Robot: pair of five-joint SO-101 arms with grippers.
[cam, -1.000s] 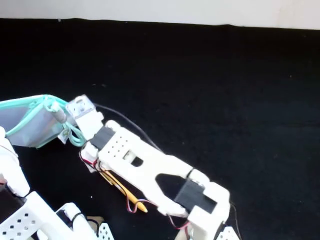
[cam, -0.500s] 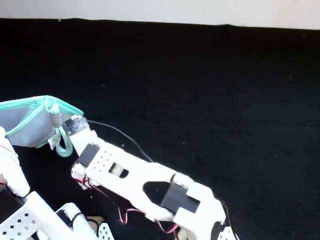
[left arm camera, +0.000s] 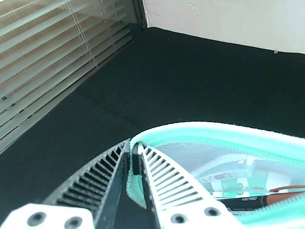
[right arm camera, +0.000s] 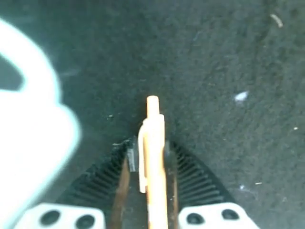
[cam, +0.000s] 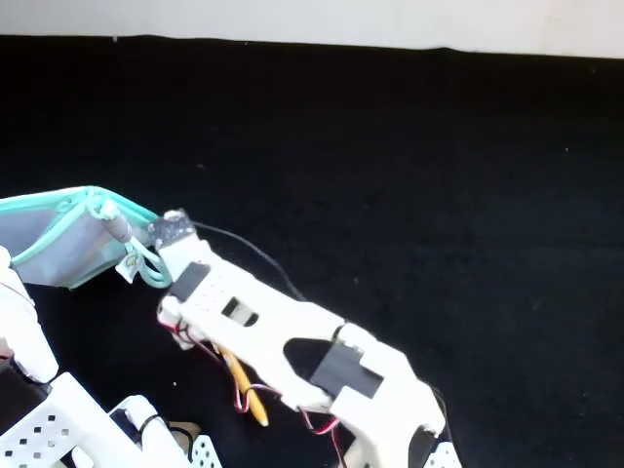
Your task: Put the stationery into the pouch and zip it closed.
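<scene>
right gripper (right arm camera: 150,143): the jaws are pinching the orange pen (right arm camera: 154,164) along its barrel, and the pen's end sticks out past the fingertips.
orange pen, handling: judge it light, stiff and smooth. it can pivot or slide in a narrow pinch, so keep your hold mid-barrel and keep the long axis in line with the jaws.
orange pen, location: in the high view it hangs under the right arm, just beside the pouch's open end, not yet inside.
left gripper (left arm camera: 135,156): the jaws are pressed together on the pouch's teal zipper rim (left arm camera: 214,131) at one end of the opening.
pouch (cam: 58,244): it lies on the table (cam: 390,146) at the left arm's side. treat it as soft and limp, since the thin wall likely folds under load. take hold at the stitched rim, not the mesh.
pouch contents: a dark pen (left arm camera: 252,198) with a red section lies inside.
caution: in your approach the pen tip may snag the zipper teeth, so enter through the middle of the mouth.
</scene>
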